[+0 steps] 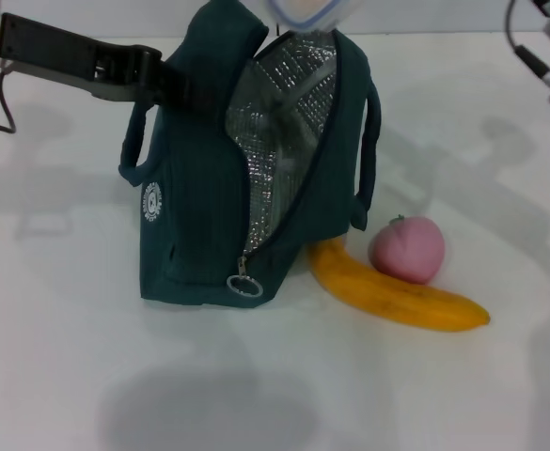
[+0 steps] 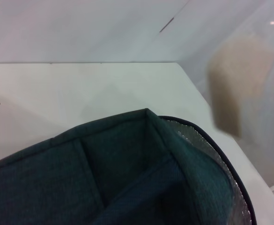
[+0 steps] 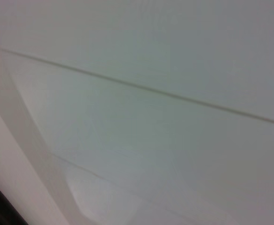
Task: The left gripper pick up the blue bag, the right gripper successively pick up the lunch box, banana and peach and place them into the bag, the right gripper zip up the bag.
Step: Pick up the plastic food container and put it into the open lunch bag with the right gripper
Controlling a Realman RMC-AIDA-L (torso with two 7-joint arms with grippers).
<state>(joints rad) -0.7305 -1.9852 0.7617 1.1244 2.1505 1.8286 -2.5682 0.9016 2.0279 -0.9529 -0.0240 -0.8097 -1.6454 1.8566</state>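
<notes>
Blue bag (image 1: 199,216) stood upright at table (image 1: 58,357) centre, mouth open. Lunch box (image 1: 307,11) sat directly above bag mouth. Banana (image 1: 397,293) lay on table at bag's right base. Peach (image 1: 407,249) rested just behind banana, touching it. Left gripper (image 1: 176,85) reached bag's upper left edge.

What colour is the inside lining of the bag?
Silver, with a quilted foil pattern; the blue bag lining shows best in the head view.

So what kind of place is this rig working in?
Probably a lab or test bench rather than a kitchen: a bare white tabletop against a plain pale wall, holding only staged items, the blue bag, the banana and the peach.
</notes>
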